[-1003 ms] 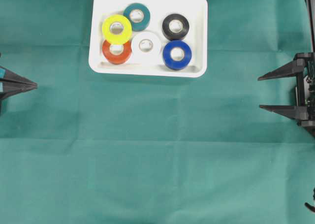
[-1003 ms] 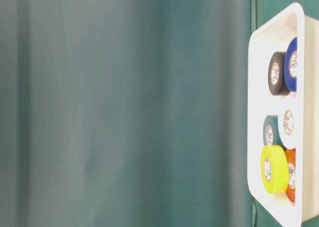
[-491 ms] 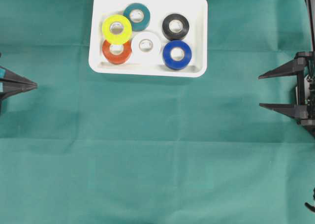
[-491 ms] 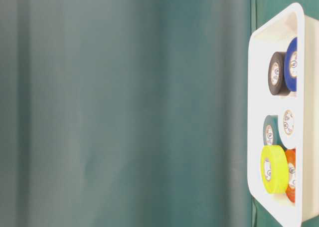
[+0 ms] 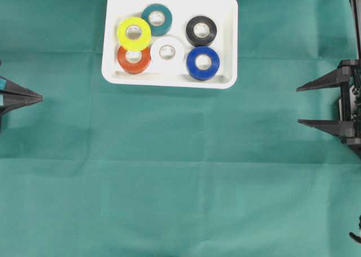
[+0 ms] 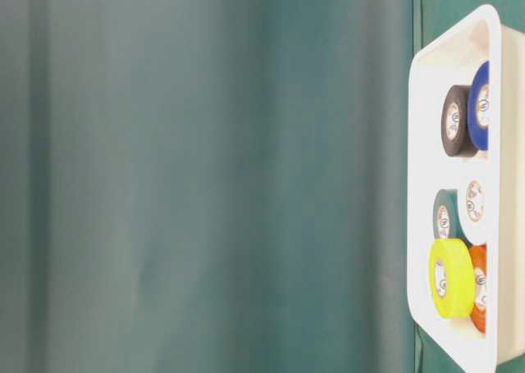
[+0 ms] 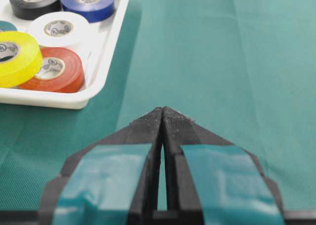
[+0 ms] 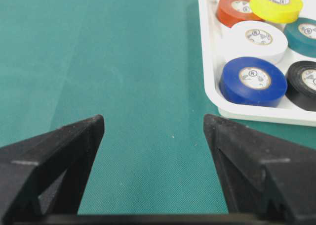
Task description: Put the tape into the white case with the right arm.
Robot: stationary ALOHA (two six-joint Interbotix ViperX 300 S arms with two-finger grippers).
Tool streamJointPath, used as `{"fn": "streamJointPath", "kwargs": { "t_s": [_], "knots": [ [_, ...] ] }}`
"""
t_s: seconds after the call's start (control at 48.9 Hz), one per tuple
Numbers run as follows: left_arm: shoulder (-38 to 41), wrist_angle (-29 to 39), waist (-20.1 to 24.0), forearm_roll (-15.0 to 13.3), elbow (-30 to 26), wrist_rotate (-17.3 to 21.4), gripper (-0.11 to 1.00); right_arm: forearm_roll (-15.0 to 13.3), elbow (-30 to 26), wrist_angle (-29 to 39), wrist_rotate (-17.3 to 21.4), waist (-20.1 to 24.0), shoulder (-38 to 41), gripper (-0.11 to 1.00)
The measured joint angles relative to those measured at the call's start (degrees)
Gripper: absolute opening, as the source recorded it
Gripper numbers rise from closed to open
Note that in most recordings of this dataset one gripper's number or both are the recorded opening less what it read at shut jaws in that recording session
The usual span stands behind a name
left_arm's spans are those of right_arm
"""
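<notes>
Two long black fingers of the right gripper (image 5: pixel 298 105) stand well apart with nothing between them, parked at the right edge of the green cloth (image 5: pixel 180 172), well apart from the white case (image 5: pixel 169 81). Opposite, the left gripper (image 5: pixel 40 98), the one with teal marks, has its jaws pressed together and holds nothing.

Six rolls of tape already sit inside the white case at the far side of the cloth: a yellow roll (image 5: pixel 134 33) resting partly on an orange roll (image 5: pixel 133 60) and leaning toward a teal roll (image 5: pixel 157 18), with a white roll (image 5: pixel 167 53), a black roll (image 5: pixel 201 30) and a blue roll (image 5: pixel 203 62) lying flat. No roll shows on the cloth outside the case, so the task looks finished, judging by how things lie.

Such a roll should be light and stiff, with smooth sides that could slip. The likely best hold is across the outer rim, or with one finger through the centre hole. The case's raised rim calls for a lift over it, and the packed rolls leave little room for the fingers. The yellow roll, perched on another, could slide if nudged
</notes>
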Motion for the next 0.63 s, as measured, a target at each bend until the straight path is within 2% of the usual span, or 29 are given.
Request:
{"fn": "streamJointPath", "kwargs": {
  "t_s": [0.634],
  "knots": [
    [0.00,1.32,0.00,0.00,0.35,-0.44,0.01,0.09,0.00,0.00,0.00,0.00,0.00,0.50]
  ]
}}
